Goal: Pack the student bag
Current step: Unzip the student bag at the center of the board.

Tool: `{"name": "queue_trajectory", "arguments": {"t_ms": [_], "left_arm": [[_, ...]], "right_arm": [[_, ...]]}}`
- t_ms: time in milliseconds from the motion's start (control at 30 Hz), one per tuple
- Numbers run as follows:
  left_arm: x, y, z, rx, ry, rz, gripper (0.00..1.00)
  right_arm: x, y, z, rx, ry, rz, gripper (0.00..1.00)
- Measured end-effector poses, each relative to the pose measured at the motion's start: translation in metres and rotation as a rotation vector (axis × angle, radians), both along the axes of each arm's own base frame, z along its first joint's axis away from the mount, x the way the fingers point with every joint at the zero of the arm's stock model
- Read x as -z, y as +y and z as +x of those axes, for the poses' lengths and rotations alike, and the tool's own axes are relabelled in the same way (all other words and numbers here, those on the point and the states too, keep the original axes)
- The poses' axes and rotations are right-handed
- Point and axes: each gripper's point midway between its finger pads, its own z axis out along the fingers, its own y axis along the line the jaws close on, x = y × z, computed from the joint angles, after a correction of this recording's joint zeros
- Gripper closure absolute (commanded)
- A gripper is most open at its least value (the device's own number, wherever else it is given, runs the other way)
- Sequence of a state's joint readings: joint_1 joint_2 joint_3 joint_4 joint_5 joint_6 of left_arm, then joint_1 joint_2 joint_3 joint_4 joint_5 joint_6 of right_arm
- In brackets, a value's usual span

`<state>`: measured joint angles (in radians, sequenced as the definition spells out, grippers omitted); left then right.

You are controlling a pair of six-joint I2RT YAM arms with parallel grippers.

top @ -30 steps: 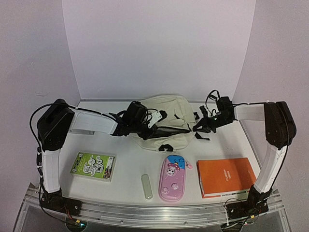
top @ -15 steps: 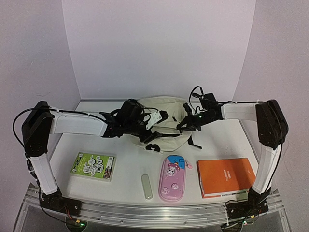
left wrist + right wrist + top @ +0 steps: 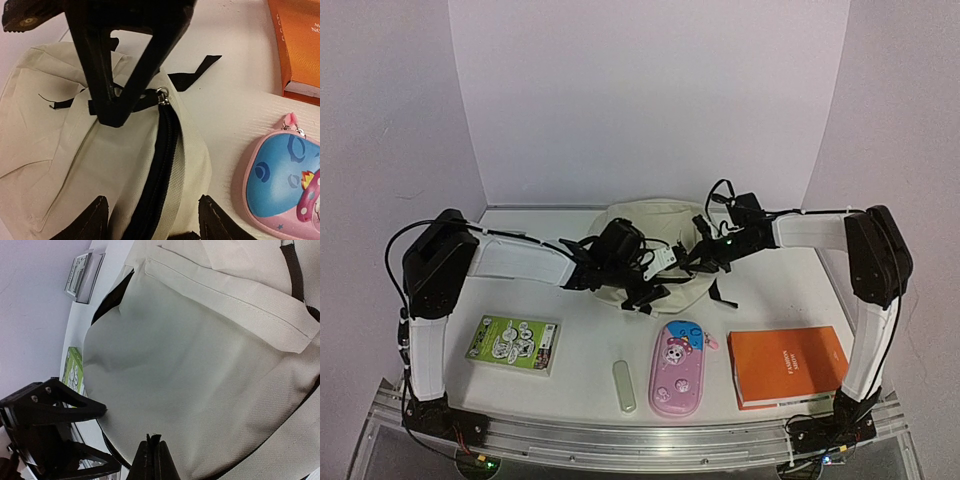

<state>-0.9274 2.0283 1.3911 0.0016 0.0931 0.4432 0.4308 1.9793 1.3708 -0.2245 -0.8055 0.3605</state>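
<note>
1. The white surface (image 3: 582, 335) carries everything, and the student bag serves as the landmark below.
2. The student bag (image 3: 655, 222), a large cream fabric backpack with black zips and black straps, lies flat at the far middle of the surface, between the two arms' ends. A black zip runs along its near edge, with a metal pull at the end of that zip.
3. A flat orange hardcover book (image 3: 787, 365) lies on the near side of the bag and to its right, well apart from it.
4. A pink and blue cartoon pencil case (image 3: 677, 370) with a rounded outline lies just on the near side of the bag, close to its near edge but not touching it.
5. A green and white flat box with cartoon drawings (image 3: 513, 343) lies on the near side of the bag and to its left, well apart from it.
6. The left pincer (image 3: 154, 212) hangs over the bag's near edge with its black fingers set wide. They stand on either side of the zip and clamp nothing.
7. The right pincer (image 3: 153, 441) is squeezed fully together. Its tip rests against the bag's cream fabric close to the zip pull and a black strap. I cannot tell whether it pinches any of them.
8. A small pale oblong stick (image 3: 623, 386) lies on the near side of the bag, a little left of its middle and farther from it than the pencil case.
</note>
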Motion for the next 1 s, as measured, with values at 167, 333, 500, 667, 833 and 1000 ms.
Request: {"name": "queue_trajectory", "arguments": {"t_ms": [167, 333, 500, 667, 833, 1000], "left_arm": [[0.011, -0.014, -0.004, 0.007, -0.017, 0.027, 0.62], [0.009, -0.029, -0.005, 0.008, -0.073, 0.043, 0.95], [0.013, -0.029, -0.004, -0.007, -0.101, 0.072, 1.00], [0.022, -0.017, -0.008, -0.015, -0.102, 0.101, 1.00], [0.026, 0.000, -0.015, -0.025, -0.102, 0.112, 1.00], [0.023, 0.009, -0.021, -0.027, -0.109, 0.105, 1.00]], "right_arm": [[0.001, 0.000, 0.000, 0.006, 0.011, 0.001, 1.00], [0.008, 0.001, 0.002, 0.010, 0.028, -0.001, 1.00], [0.015, 0.000, 0.006, 0.017, 0.038, -0.010, 1.00], [0.019, -0.005, 0.019, 0.040, 0.023, -0.025, 1.00], [0.035, -0.014, 0.030, 0.058, 0.036, -0.048, 1.00], [0.054, -0.022, 0.039, 0.065, 0.042, -0.084, 1.00]]}}
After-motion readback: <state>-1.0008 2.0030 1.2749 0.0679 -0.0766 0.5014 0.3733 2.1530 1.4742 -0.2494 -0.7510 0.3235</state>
